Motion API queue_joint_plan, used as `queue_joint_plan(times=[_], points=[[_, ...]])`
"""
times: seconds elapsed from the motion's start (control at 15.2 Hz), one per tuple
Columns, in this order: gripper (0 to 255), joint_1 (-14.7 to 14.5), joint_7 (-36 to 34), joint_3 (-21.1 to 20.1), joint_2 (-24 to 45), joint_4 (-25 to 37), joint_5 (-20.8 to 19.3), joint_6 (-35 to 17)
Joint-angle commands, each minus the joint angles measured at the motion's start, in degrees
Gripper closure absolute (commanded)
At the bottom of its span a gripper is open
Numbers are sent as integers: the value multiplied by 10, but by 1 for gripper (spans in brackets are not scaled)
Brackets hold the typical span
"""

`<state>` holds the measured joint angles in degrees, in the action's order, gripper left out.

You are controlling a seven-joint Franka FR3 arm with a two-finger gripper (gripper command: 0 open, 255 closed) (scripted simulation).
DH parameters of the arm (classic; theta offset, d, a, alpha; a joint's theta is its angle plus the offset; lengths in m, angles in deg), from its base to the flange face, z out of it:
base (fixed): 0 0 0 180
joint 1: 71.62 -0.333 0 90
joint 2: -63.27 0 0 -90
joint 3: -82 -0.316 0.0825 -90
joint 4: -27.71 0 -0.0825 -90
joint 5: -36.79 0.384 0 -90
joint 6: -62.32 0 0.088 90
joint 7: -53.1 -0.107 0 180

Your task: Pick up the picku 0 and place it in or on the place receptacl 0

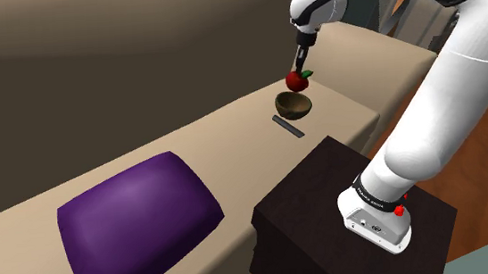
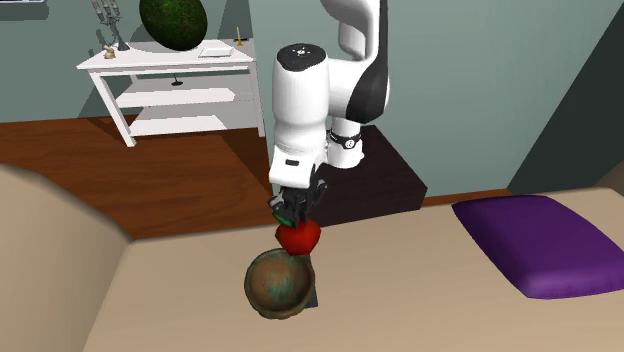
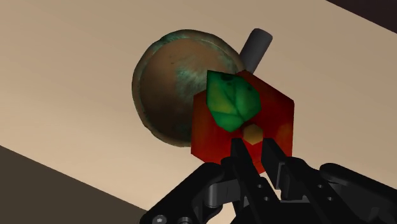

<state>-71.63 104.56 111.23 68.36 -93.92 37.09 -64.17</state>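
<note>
A red apple (image 1: 297,81) with a green leaf (image 3: 233,100) hangs in the air, my gripper (image 1: 302,62) shut on its top. Below it sits a brown bowl (image 1: 293,105) with greenish patches on the beige bed. In the second exterior view the apple (image 2: 298,237) hovers over the bowl's (image 2: 279,284) rim on the stand's side, and my gripper (image 2: 291,211) is above it. In the wrist view the apple (image 3: 245,127) is clasped by my black fingers (image 3: 240,157), with the bowl (image 3: 173,83) beneath and partly covered by it.
A thin dark grey bar (image 1: 289,126) lies on the bed beside the bowl. A purple pillow (image 1: 137,222) rests further along the bed. The dark stand (image 1: 356,221) abuts the bed's edge. A white shelf table (image 2: 175,85) stands on the wooden floor.
</note>
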Motion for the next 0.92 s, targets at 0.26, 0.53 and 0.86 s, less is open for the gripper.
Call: queue_joint_plan(times=[0.26,0.53,0.86], points=[[255,39,72,11,79,104,49,35],[255,42,78,8,94,90,59,8],[255,47,87,2,116,76,74,-25]])
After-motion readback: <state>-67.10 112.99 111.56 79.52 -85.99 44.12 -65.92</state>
